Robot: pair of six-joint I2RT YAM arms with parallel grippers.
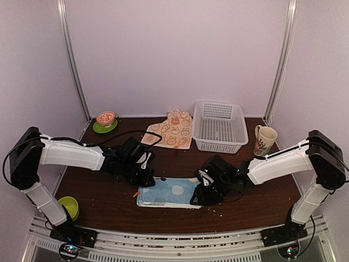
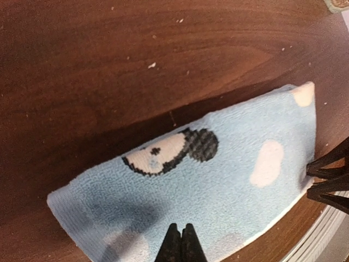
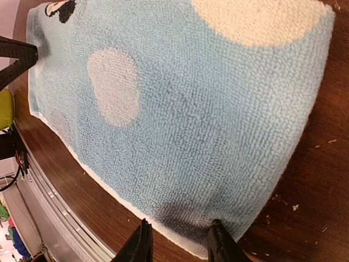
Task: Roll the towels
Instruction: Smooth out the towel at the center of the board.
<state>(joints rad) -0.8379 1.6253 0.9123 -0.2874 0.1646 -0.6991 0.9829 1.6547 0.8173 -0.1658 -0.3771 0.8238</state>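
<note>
Nearest the overhead camera, the left arm's base [image 1: 70,236] and the right arm's base [image 1: 279,236] were seen at the bottom edge. Beyond them the light blue towel [image 1: 166,192] was laid flat on the tabletop [image 1: 98,191], between the two claws. The left claw [image 1: 145,179] was placed at the towel's left end and the right claw [image 1: 200,194] at its right end. Well beyond both claws, the cream towel [image 1: 173,130] with orange rabbit prints was spread out. A white basket [image 1: 220,126] was set just beside it, and a mug [image 1: 265,140] past the basket, far behind the right claw. A bowl on a green saucer [image 1: 106,121] was set well beyond the left claw.

From the left wrist, the left claw's fingers were seen pressed together, with nothing caught between them. The blue towel was stretched out just ahead of the tips, a black-and-white patch printed on it.

From the right wrist, the right claw's fingers were seen partly apart, with the towel's near edge lying between them. Whether the cloth was gripped could not be told.
</note>
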